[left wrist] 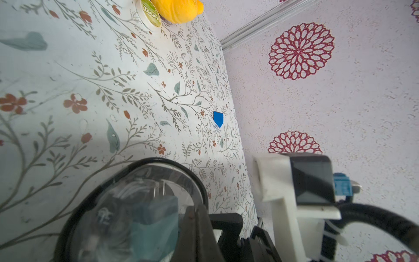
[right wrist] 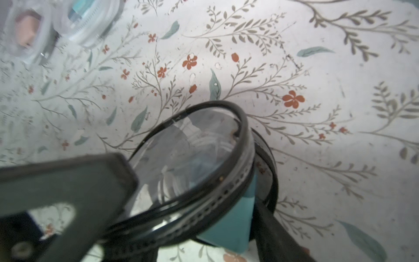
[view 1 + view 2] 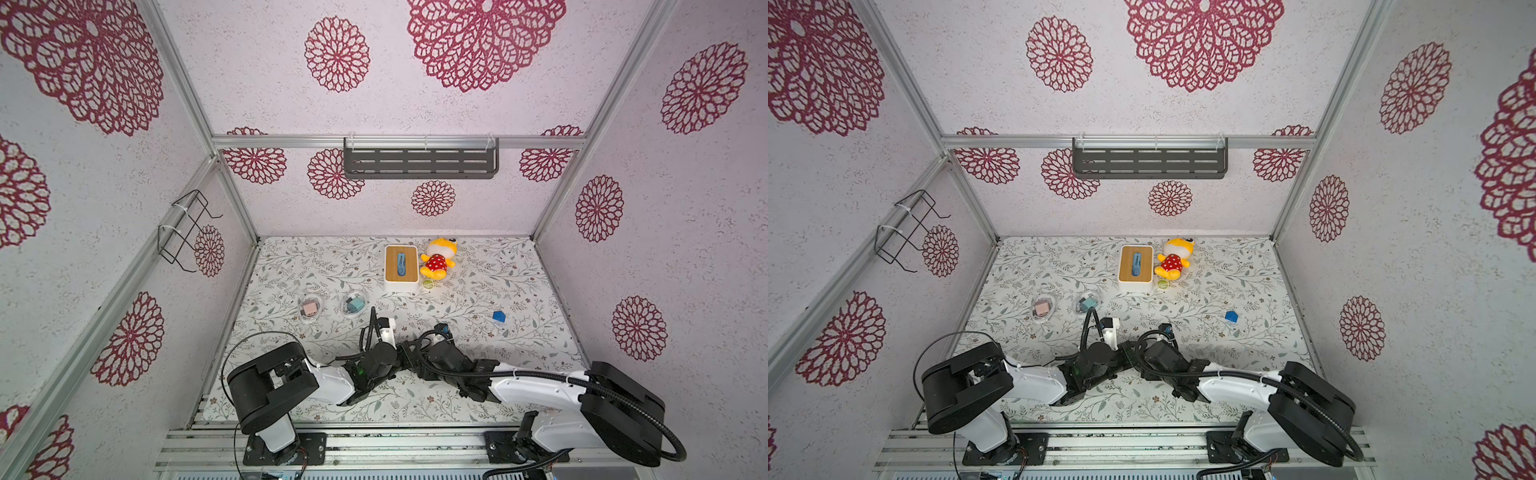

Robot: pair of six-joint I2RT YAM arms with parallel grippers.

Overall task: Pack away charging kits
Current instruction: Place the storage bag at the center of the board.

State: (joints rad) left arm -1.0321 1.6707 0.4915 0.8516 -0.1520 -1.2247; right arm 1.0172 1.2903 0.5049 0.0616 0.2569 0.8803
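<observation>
Pink adapter case and teal adapter case lie side by side, apparently packed. The third case, holding a teal adapter, sits ajar at centre. The left gripper is clamped on its rim. The right gripper straddles it, grip indeterminate. Closing outstanding.

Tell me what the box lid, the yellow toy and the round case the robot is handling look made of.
Box lid: apparently wood or bamboo, matte tan. Yellow toy: plush fabric, soft and rounded. Round case: clear glossy plastic, since the teal adapter shows through, with a black zip rim.
</observation>
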